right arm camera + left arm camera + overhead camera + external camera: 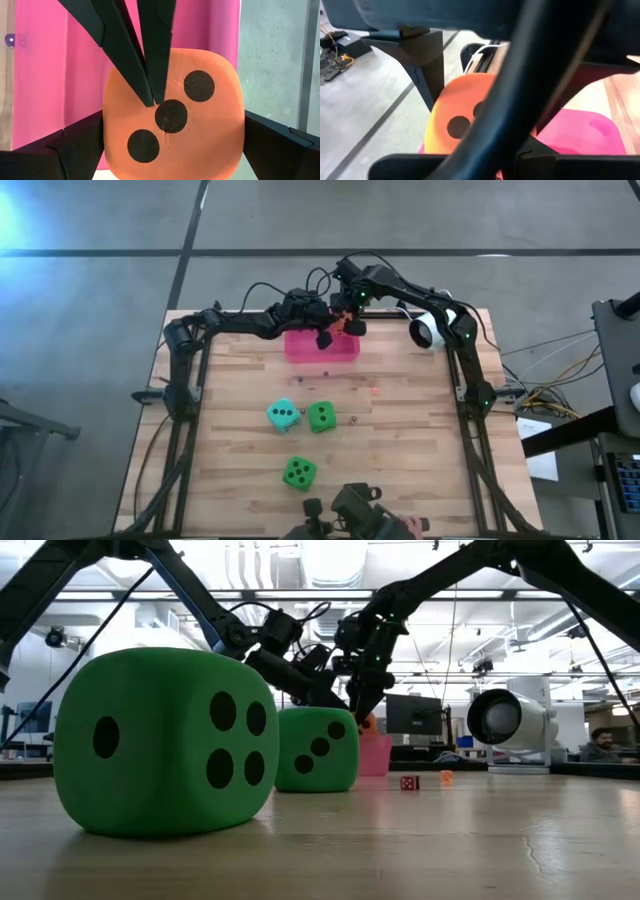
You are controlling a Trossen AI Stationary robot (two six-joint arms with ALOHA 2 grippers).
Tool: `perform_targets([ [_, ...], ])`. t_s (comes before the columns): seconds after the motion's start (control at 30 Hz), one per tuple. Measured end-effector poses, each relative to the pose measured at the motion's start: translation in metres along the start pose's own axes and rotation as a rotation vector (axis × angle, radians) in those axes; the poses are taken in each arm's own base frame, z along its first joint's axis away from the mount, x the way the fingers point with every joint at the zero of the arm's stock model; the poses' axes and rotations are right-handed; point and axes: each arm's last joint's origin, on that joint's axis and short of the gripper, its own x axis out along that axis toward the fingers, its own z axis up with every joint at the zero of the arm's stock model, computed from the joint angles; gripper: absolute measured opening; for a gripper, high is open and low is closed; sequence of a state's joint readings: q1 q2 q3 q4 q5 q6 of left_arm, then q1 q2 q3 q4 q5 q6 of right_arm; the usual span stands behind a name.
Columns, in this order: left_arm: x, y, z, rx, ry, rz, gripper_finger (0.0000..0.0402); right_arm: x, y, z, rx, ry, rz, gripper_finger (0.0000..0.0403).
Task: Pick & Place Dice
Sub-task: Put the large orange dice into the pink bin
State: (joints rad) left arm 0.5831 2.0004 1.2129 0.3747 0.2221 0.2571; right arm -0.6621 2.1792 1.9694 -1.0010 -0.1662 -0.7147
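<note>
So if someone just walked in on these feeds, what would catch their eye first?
Probably the orange die, held between the right gripper's widely spread fingers over the pink bin at the table's far edge, with the shut left gripper poking its face. Next, two green dice and a teal die mid-table.
</note>
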Motion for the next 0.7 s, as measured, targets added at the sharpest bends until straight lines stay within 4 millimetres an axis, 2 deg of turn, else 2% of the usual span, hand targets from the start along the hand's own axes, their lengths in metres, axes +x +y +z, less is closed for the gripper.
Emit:
perform_targets([
  [0.17,0.001,-0.002,0.006,0.009,-0.030,-0.001,0.0001,0.000,0.000,0.000,0.000,-0.004,0.001,0.0397],
  [0.37,0.013,-0.003,0.000,0.007,-0.052,0.001,0.0001,0.000,0.000,-0.001,0.003,0.006,-0.003,0.0397],
  [0.5,0.015,0.000,0.007,-0.003,-0.053,0.003,0.0001,-0.001,-0.001,-0.001,0.003,0.003,-0.005,0.0397],
  [0.7,0.014,0.000,0.010,-0.024,0.025,-0.016,0.0001,-0.001,-0.001,-0.001,0.000,0.008,-0.003,0.0397],
])
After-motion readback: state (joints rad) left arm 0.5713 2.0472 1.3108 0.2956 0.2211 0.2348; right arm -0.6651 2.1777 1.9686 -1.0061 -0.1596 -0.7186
